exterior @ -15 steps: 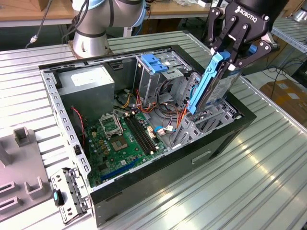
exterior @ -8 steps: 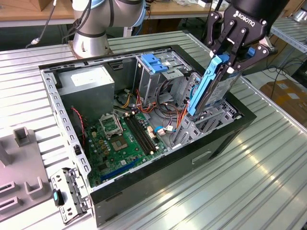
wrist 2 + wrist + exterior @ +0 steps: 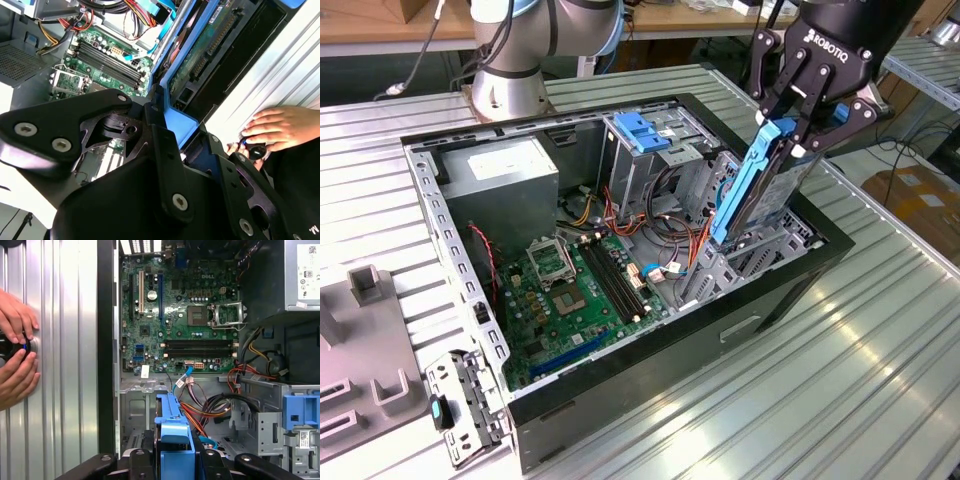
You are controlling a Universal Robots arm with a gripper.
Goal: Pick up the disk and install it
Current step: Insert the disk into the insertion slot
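My gripper [image 3: 798, 128] is shut on the disk [image 3: 752, 190], a grey drive in blue plastic carrier rails. It holds the disk steeply tilted, almost on edge, over the drive bay [image 3: 760, 250] at the exterior view's right side of the open computer case [image 3: 670, 350]. The disk's lower end reaches down to the bay's metal frame. In the second wrist view the black fingers [image 3: 156, 107] clamp the blue rail, and the disk's [image 3: 207, 42] green circuit side shows. In the first wrist view the blue carrier of the disk [image 3: 172, 432] sits between the fingers above the bay.
Inside the case lie a green motherboard [image 3: 575, 290], a grey power-supply box [image 3: 505, 170], an upright metal cage with blue top [image 3: 645, 130] and loose cables [image 3: 670, 200]. A person's hands [image 3: 15, 355] rest on the ribbed table beside the case. A grey fixture [image 3: 360, 340] stands at the exterior view's left.
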